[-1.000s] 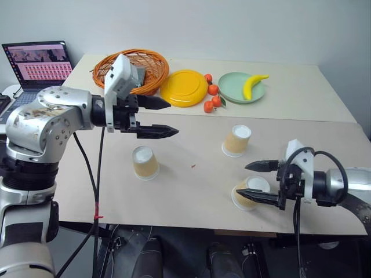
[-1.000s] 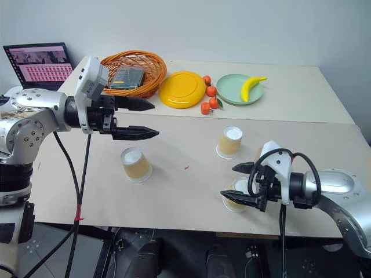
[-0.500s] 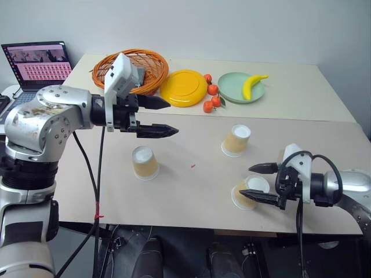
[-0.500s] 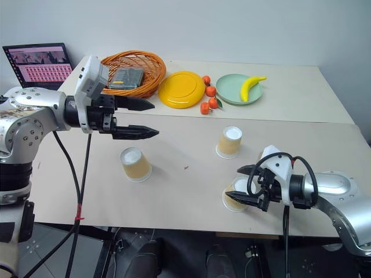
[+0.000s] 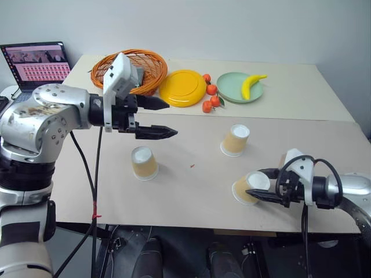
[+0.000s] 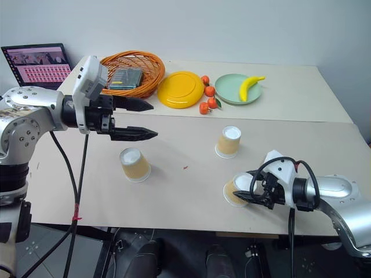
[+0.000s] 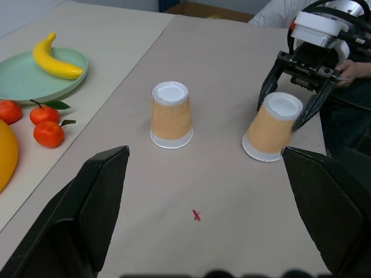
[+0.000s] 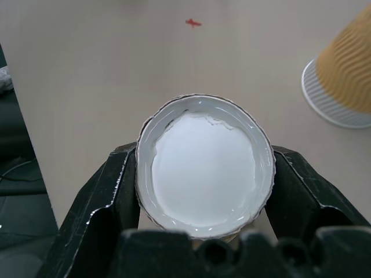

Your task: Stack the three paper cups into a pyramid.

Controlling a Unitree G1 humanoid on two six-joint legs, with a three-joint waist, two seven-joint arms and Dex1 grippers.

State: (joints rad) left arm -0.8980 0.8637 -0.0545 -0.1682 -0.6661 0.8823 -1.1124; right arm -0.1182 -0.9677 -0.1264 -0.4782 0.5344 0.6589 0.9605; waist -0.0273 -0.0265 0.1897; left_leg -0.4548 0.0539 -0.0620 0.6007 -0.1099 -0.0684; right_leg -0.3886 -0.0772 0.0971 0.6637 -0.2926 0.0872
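Your R gripper (image 5: pixel 262 184) sits near the table's (image 5: pixel 191 197) front edge, fingers clamped on the near cup (image 5: pixel 246 188). Bare tabletop lies between it and the left cup (image 5: pixel 144 163). The far cup (image 5: pixel 235 140) stands just behind, upside down. All 3 are tan ribbed w/ white rims, apart. L gripper (image 5: pixel 163 117) hangs above the table, jaws wide, holding nothing.
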